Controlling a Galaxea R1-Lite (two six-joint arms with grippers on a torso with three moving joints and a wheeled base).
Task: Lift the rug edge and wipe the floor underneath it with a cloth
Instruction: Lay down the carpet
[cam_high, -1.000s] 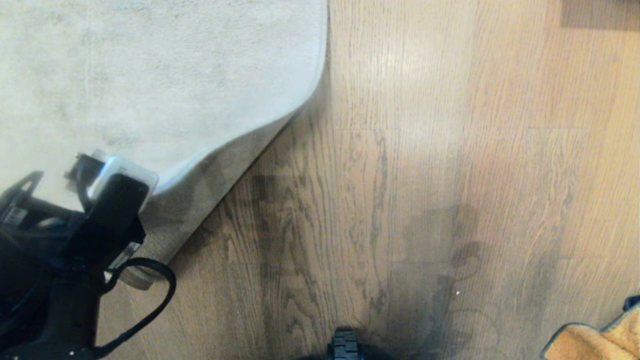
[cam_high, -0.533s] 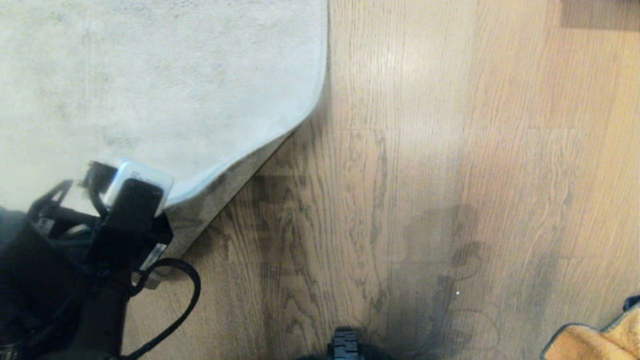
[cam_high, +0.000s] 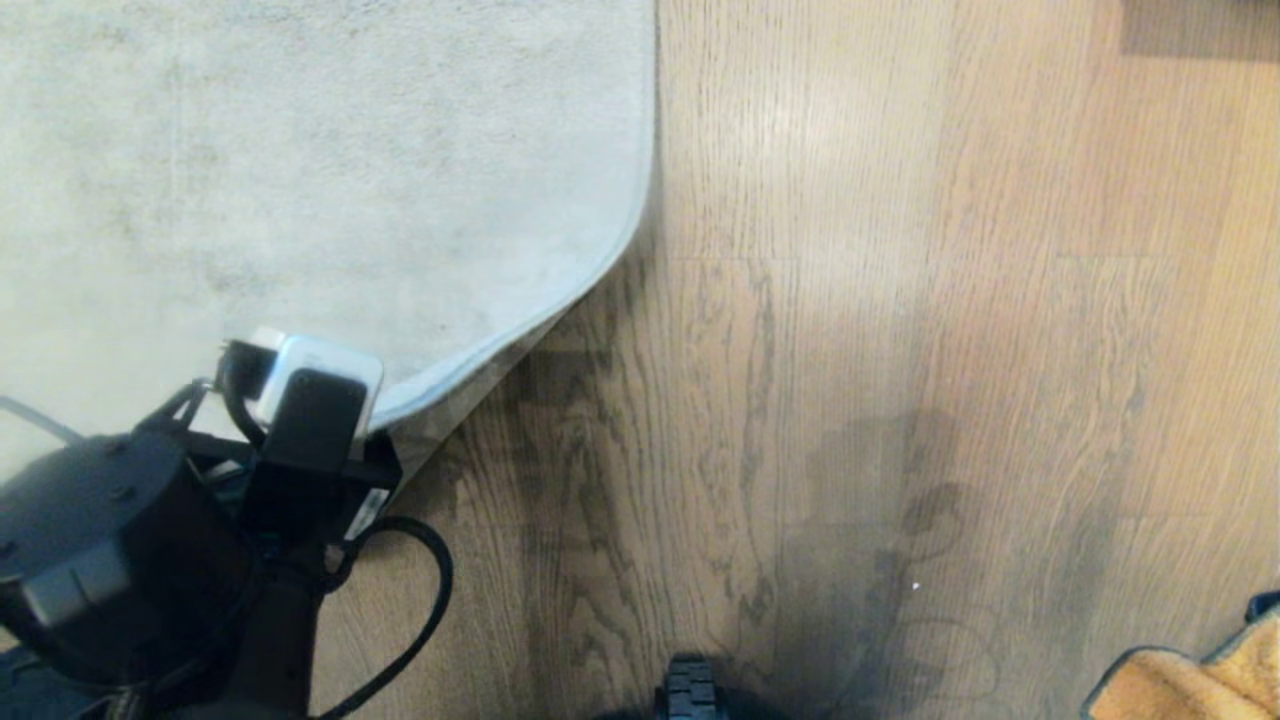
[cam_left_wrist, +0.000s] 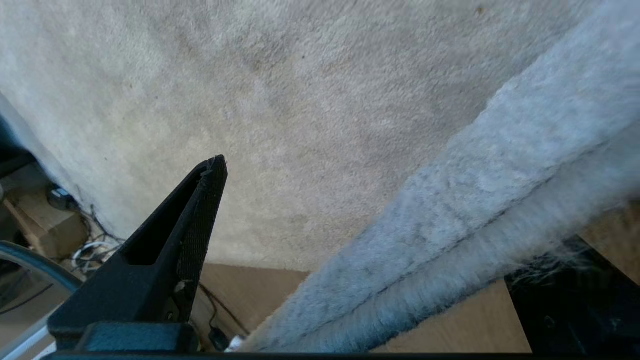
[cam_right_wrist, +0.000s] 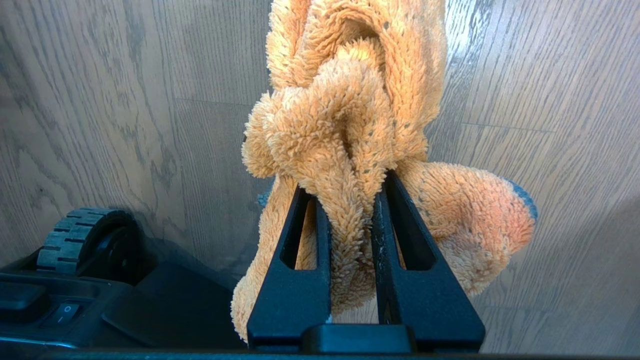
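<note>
While the left gripper (cam_left_wrist: 370, 240) stands wide open, the rug edge (cam_left_wrist: 450, 230) runs between its fingers (cam_left_wrist: 200, 210), one finger over the pale pile, the other mostly hidden under the border; grip not seen. Rug corner (cam_high: 470, 375) sits slightly raised off the floor (cam_high: 850, 300) just beyond the fingers. Right gripper (cam_right_wrist: 350, 192) fingers nearly closed, pinching the orange cloth (cam_right_wrist: 350, 115), which bunches past the fingertips above the floor.

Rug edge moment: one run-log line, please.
left gripper open around rug edge | right gripper shut on cloth | floor unwiped
</note>
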